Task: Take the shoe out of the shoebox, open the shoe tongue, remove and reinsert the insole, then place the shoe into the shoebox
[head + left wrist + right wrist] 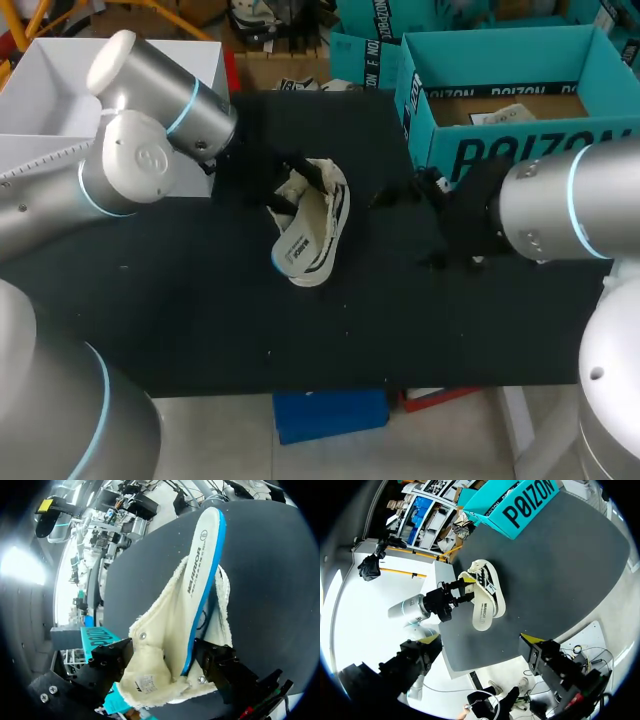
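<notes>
One open shoebox [520, 150] holds paper [500, 117]; the shoe [312, 235] is outside it.

One shoe [325, 205], one insole [204, 562], several shoeboxes [500, 38], two robot arms [150, 150] [560, 210]

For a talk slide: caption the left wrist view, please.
Left hand clasps the fleece-lined shoe at its heel, blue-edged insole jutting out, dark table behind.
</notes>
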{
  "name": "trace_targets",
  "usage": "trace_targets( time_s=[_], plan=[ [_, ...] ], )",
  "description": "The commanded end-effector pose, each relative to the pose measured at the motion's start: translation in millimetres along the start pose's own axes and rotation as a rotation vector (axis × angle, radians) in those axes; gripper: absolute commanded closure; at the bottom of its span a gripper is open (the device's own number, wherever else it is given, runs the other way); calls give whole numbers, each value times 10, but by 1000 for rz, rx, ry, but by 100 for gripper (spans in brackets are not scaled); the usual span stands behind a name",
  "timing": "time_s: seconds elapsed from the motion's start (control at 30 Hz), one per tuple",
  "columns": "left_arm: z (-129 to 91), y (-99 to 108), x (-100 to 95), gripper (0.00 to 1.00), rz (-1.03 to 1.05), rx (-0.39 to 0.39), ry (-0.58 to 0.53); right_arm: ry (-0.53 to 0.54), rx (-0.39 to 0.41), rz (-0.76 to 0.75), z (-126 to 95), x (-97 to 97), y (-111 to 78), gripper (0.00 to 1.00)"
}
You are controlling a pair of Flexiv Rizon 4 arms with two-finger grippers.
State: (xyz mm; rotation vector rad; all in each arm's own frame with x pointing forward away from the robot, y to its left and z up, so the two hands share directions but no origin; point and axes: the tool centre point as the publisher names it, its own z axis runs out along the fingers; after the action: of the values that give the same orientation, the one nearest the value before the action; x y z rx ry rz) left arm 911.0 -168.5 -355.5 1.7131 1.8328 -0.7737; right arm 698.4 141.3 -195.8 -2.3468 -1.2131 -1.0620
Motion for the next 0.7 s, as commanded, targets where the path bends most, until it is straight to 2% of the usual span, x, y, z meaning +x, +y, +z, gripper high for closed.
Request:
trace_targets(
  time_s=[0.03, 0.1, 0.13, 0.27, 0.33, 0.47, 0.53, 0.6, 0.63, 0.7],
  plan=[
    [-101, -149, 8, 0, 14, 29, 14, -3, -114, 4, 53, 23, -46, 0],
    [-111, -193, 5, 0, 20, 43, 20, -3, -114, 4, 53, 23, -46, 0],
    [-114, -223, 12, 17, 20, 59, 30, -3, -114, 4, 53, 23, -46, 0],
    [-114, -255, 55, 29, 15, 75, 45, -3, -114, 4, 53, 23, -46, 0],
    [-111, -275, 74, 56, 12, 89, 57, -3, -114, 4, 53, 23, -46, 0],
    [-106, -310, 107, 64, 16, 112, 91, -3, -114, 4, 53, 23, -46, 0],
    [-102, -324, 137, 78, 13, 128, 110, -3, -114, 4, 53, 23, -46, 0],
    [-90, -319, 163, 86, 12, 136, 121, -3, -114, 4, 53, 23, -46, 0],
    [-88, -323, 174, 100, 11, 142, 126, -3, -114, 4, 53, 23, -46, 0],
    [-90, -331, 182, 100, 10, 148, 130, -3, -114, 4, 53, 23, -46, 0]
  ],
)
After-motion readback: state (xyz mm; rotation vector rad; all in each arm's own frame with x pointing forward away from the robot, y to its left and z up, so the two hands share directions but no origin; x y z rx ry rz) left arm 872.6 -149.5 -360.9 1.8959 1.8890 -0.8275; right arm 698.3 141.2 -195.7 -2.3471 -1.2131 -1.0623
